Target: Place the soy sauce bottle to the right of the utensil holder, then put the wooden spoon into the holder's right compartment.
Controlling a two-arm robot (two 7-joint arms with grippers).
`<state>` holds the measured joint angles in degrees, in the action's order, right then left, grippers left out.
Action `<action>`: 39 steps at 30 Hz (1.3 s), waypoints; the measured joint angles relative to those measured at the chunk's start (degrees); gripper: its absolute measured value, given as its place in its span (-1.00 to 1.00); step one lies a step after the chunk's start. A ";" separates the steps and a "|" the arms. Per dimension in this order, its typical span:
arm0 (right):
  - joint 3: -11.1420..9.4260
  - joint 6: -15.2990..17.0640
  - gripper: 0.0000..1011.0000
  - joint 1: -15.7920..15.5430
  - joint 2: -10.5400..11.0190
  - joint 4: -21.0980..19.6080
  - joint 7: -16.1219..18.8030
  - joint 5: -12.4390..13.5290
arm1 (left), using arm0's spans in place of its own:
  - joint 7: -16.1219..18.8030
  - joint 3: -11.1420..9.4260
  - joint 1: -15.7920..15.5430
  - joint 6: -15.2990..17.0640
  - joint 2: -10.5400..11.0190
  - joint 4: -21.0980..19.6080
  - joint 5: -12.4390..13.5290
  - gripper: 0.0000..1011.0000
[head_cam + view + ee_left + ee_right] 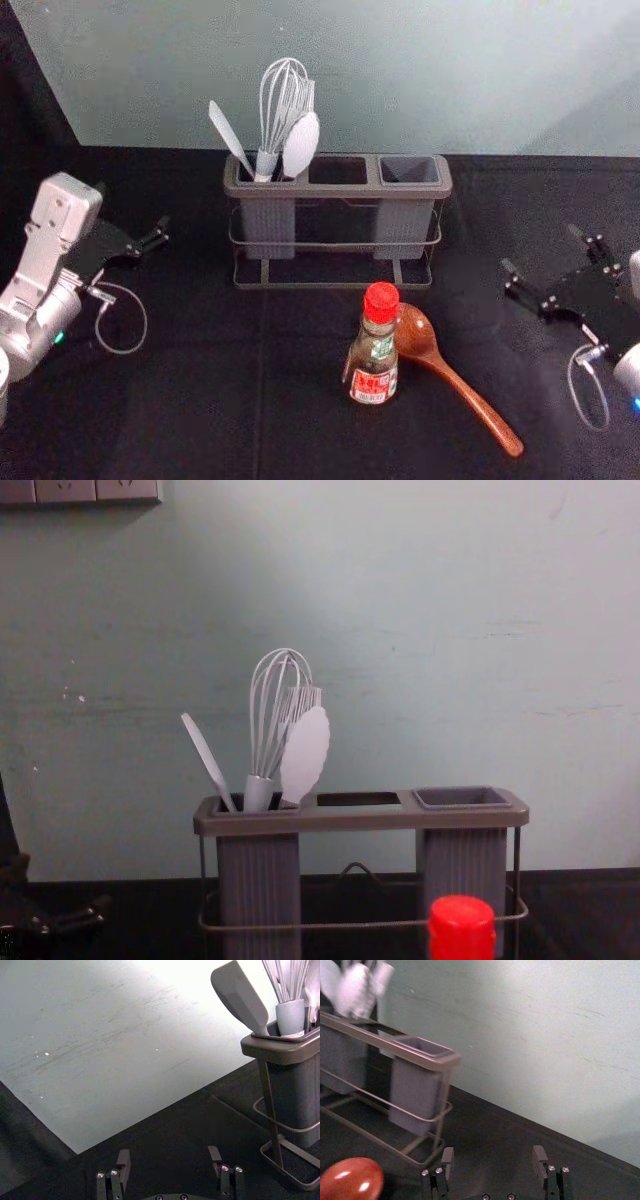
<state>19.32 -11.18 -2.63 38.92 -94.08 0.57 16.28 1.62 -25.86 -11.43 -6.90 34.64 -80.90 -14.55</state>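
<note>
With twelve o'clock pointing toward the wall, the left gripper [133, 205] hangs between eight and nine o'clock from the holder [338, 191], well apart from it. Its fingers [123, 1165] are spread wide with nothing between them, and they touch nothing. The right gripper [540, 247] is between three and four o'clock from the holder, tips aimed roughly at ten. Its fingers [538, 1157] also stand wide apart, holding nothing and clear of the bottle and spoon.

The bottle [372, 362] stands upright between five and six o'clock from the holder, its red cap [381, 302] on. The wooden spoon [465, 390] lies at five o'clock from the holder; its bowl is at the bottle's two o'clock, partly hidden behind it, and whether the two touch cannot be told. Its handle runs out between four and five o'clock.

In the holder, the nine o'clock compartment bears a whisk [285, 105], a flat utensil [229, 137] leaning toward eleven, and a pale, broad-headed utensil [301, 145]. The compartment at three o'clock [403, 225] is empty, and the middle one is an open slot.
</note>
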 joint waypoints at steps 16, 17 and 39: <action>-2.99 -1.91 0.98 -9.81 2.57 -10.55 5.96 5.35 | 0.00 0.00 0.00 0.00 0.00 0.00 0.00 1.00; -3.24 -2.00 0.98 -10.53 2.71 -11.34 6.73 6.09 | 0.00 0.00 0.00 0.00 0.00 0.00 0.00 1.00; 0.14 -0.43 0.98 -10.41 -1.63 -14.46 13.80 6.52 | 0.00 0.00 0.00 0.00 0.00 0.00 0.00 1.00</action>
<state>19.46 -11.61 -13.04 37.29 -108.55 14.37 22.80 1.62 -25.86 -11.43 -6.91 34.65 -80.90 -14.55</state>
